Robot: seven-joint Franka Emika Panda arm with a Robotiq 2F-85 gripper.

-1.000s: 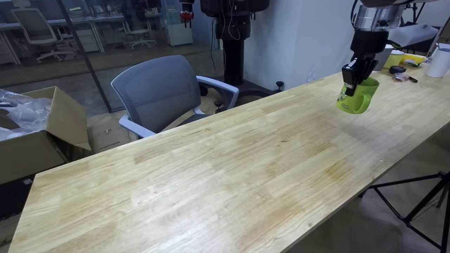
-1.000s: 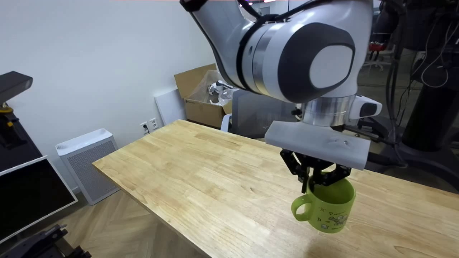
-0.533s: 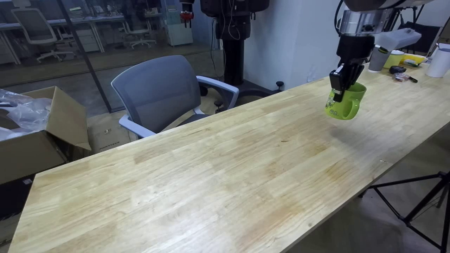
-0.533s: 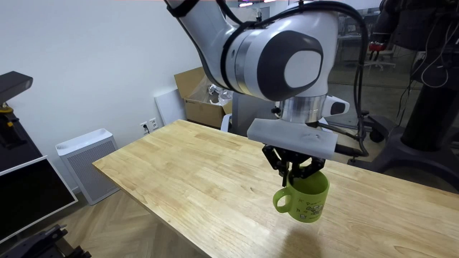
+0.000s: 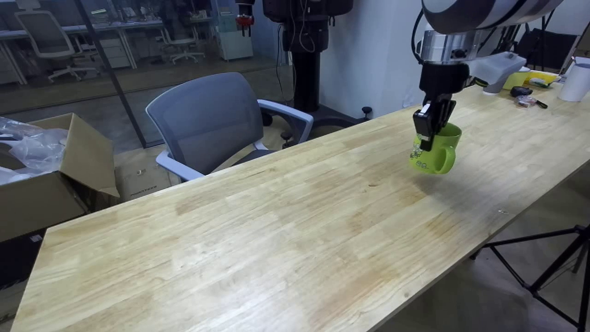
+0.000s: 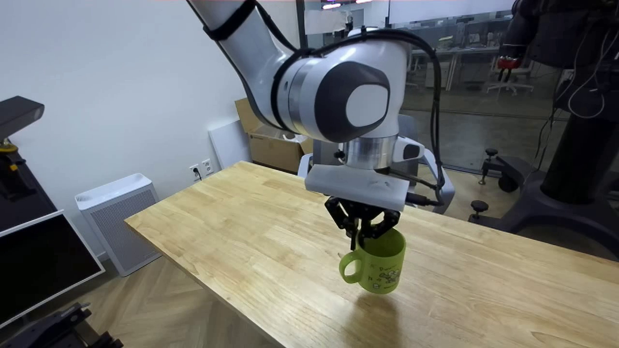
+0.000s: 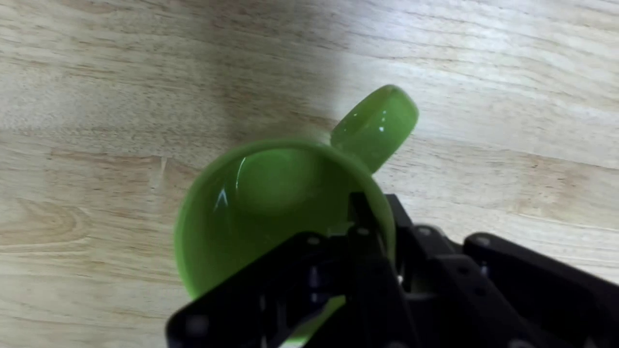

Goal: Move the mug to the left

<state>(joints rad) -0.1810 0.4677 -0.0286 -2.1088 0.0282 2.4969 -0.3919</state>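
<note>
The lime-green mug is held a little above the wooden table, slightly tilted, with its shadow on the wood below. It also shows in an exterior view, with its handle toward the left and a cartoon print on its side. My gripper is shut on the mug's rim close to the handle, one finger inside and one outside. In the wrist view the fingertips pinch the wall, and the mug shows its open top and bare inside. In an exterior view the gripper hides part of the rim.
The wooden table runs long, with a grey chair at its far edge. At the far right stand a grey cup, a yellow bowl, a white container and small items. A cardboard box stands beyond the table.
My gripper has carried the mug leftward in both exterior views. In an exterior view it also came lower in the picture. The grip on the rim looks the same.
</note>
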